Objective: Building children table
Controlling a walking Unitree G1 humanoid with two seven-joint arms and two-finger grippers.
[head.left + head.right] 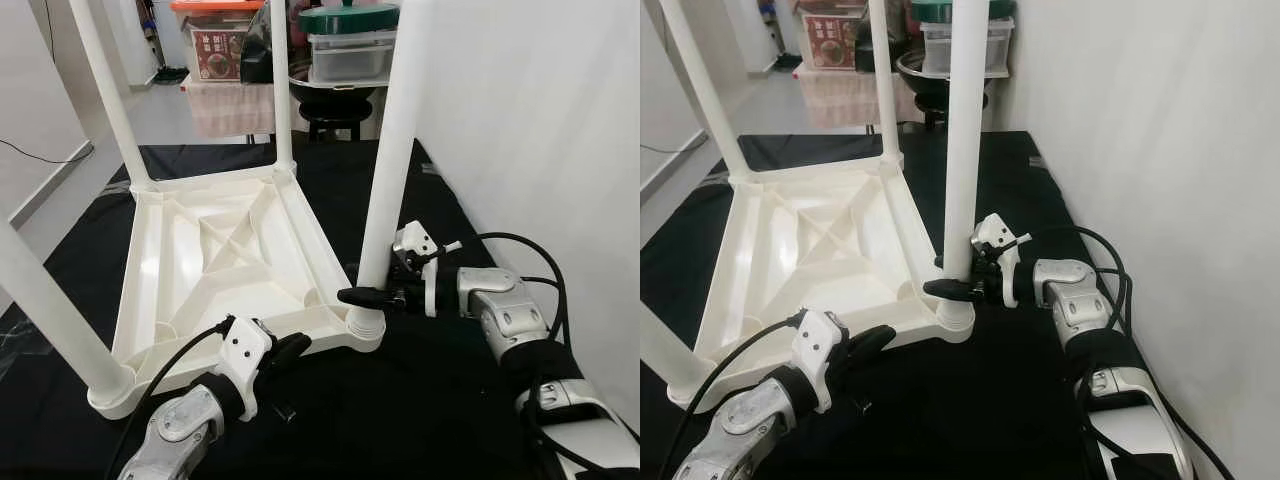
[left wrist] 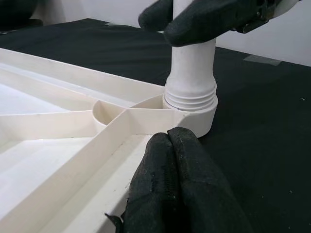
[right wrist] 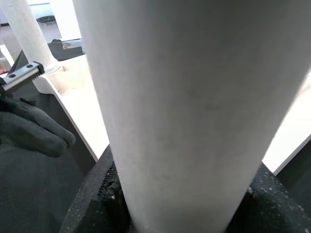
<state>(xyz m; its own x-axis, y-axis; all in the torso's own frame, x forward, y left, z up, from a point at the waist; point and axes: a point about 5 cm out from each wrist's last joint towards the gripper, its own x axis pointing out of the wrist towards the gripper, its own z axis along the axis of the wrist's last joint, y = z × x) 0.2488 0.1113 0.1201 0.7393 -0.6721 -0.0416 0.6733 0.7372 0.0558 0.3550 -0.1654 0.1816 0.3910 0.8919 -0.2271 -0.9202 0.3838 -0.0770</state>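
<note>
Black mat (image 1: pixel 420 400) under upturned table (image 1: pixel 215 250); right tool (image 1: pixel 372 296) grips leg (image 1: pixel 395 150), left tool (image 1: pixel 290 350) closed.

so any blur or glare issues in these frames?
Eye views sharp, evenly lit; white table leg slightly washed out. Left wrist view: own fingers soft, leg base crisp. Right wrist view: leg fills the frame close up, defocused, featureless.
</note>
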